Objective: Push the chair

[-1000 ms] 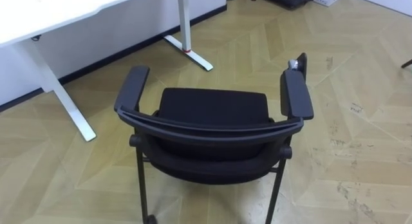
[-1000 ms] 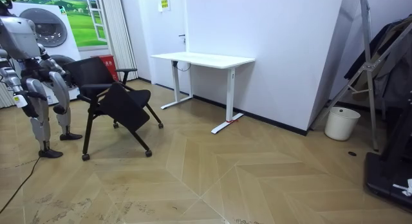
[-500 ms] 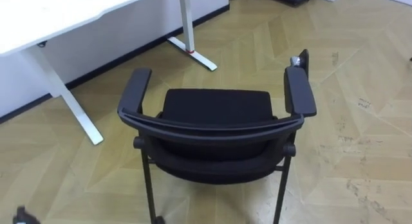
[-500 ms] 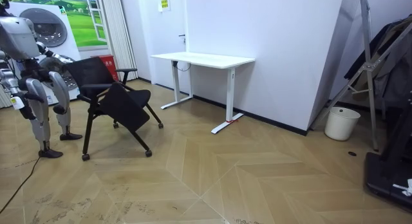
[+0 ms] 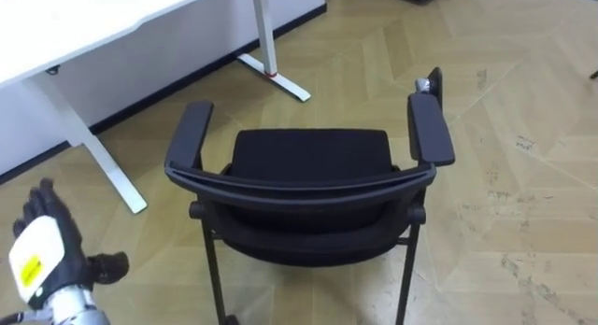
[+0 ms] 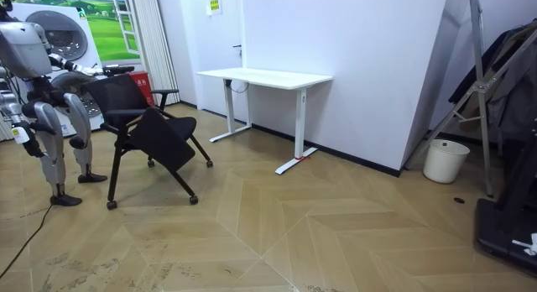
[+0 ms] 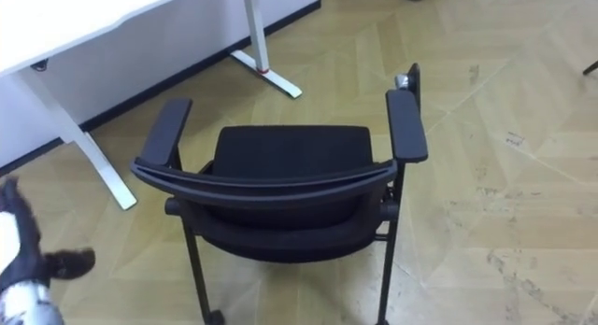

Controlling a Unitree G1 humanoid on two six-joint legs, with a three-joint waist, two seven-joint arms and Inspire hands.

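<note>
A black chair (image 5: 308, 157) with two armrests and a curved backrest (image 5: 299, 183) stands on the wood floor right in front of me, its back towards me. My left hand (image 5: 42, 255) is at the lower left, fingers straight and thumb spread, open. It is left of the chair and about level with the top of the backrest, and touches nothing. In the room view I stand behind the chair (image 6: 143, 124) with my left arm raised towards its back. My right hand (image 6: 18, 133) hangs at my side.
A white desk (image 5: 93, 17) stands just beyond the chair, with a slanted leg (image 5: 93, 148) at the left and a foot (image 5: 276, 77) ahead. Open floor lies to the right. A white bin (image 6: 445, 160) stands by the far wall.
My left hand has risen into the eye views from the lower left. In the room view the left arm has lifted towards the chair's back. The chair has not moved.
</note>
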